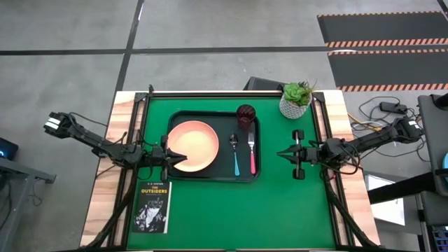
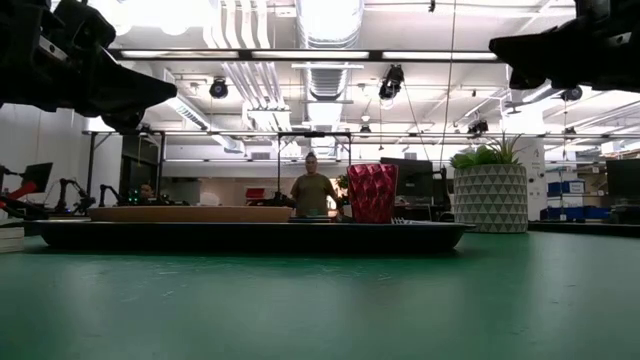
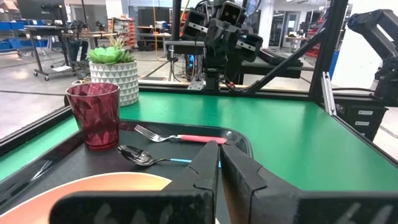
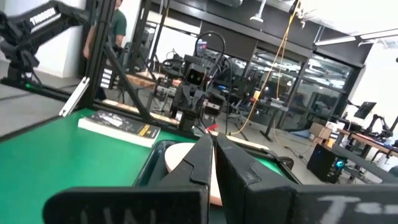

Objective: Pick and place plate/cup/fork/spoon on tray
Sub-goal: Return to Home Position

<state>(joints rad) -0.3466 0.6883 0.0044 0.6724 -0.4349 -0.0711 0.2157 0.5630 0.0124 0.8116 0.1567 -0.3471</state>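
The dark tray lies on the green table. In it lie the salmon-pink plate at the left, the blue-handled spoon and the pink-handled fork side by side at the right, and the dark red cup standing upright in the far right corner. My left gripper is shut and empty, above the plate's left rim. My right gripper is shut and empty, above the table right of the tray.
A white pot with a green plant stands at the table's far right. A black book lies at the near left. Bare green table stretches along the near side and right of the tray. A person stands in the room beyond the table.
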